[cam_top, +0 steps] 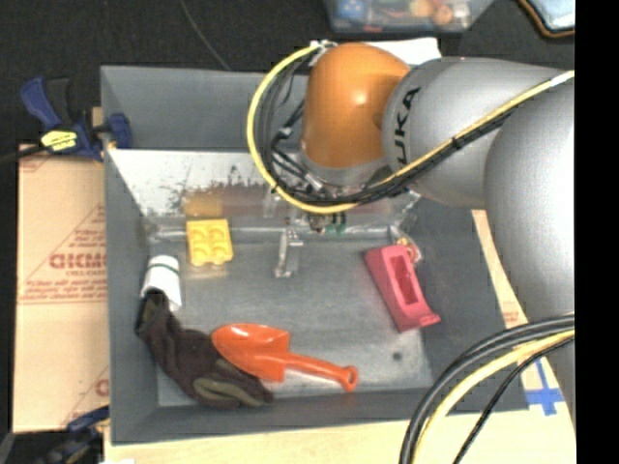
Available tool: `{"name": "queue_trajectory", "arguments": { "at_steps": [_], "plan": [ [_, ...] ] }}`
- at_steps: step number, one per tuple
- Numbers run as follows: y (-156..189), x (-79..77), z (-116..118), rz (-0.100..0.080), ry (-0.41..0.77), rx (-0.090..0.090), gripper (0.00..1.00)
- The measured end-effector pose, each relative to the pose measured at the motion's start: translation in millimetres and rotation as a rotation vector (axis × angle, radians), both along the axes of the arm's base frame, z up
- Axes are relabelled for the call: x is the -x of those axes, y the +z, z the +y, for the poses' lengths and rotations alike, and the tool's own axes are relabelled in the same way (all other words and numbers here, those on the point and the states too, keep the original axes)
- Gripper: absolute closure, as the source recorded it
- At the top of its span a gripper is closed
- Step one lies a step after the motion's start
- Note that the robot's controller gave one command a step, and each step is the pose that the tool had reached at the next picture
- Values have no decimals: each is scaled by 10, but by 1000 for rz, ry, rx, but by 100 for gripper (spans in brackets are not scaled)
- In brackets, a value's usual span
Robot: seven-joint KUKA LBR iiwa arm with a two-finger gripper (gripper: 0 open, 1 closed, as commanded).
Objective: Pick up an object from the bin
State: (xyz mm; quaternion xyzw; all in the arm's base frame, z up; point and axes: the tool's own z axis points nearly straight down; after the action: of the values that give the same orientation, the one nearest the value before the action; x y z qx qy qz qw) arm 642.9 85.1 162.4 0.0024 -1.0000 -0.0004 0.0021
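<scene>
My gripper [342, 240] is mostly buried under the arm's orange dome-shaped wrist cover [353, 104] and a loop of yellow cable [259, 129], so I can make out little of its body. What shows is one pale finger [283, 254] standing down towards the floor and a second prong poking out on the far side from under the silver arm [464, 133]. They are well apart, with only bare floor between them, so I read the gripper as spread wide and carrying nothing. It sits low near the back wall of the grey metal bin [118, 288]. Just beside the clearer finger, not touching it, lies a yellow studded plastic brick [210, 242], flat with its studs up. Near the other prong lies a pink oblong plastic block [401, 286], its long axis running from the back wall down towards the front right. Against the back wall there is a tan flat patch [218, 204] that I cannot identify. Along the front lies an orange plastic scoop [280, 354], bowl to the left and handle pointing right, its bowl resting on a dark brown crumpled glove [189, 356], whose upper end meets a small white roll [162, 280].
</scene>
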Motion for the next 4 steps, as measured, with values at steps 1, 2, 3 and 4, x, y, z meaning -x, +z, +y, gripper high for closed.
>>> {"name": "queue_trajectory", "arguments": {
  "at_steps": [1, 2, 3, 4],
  "plan": [
    [46, -10, -5, -6, -2, 0, 0],
    [-943, -41, 553, -1, -435, 0, 0],
    [-229, -63, 522, -11, 176, 0, 0],
    [-427, -82, 641, -5, -154, -1, 0]
  ]
}}
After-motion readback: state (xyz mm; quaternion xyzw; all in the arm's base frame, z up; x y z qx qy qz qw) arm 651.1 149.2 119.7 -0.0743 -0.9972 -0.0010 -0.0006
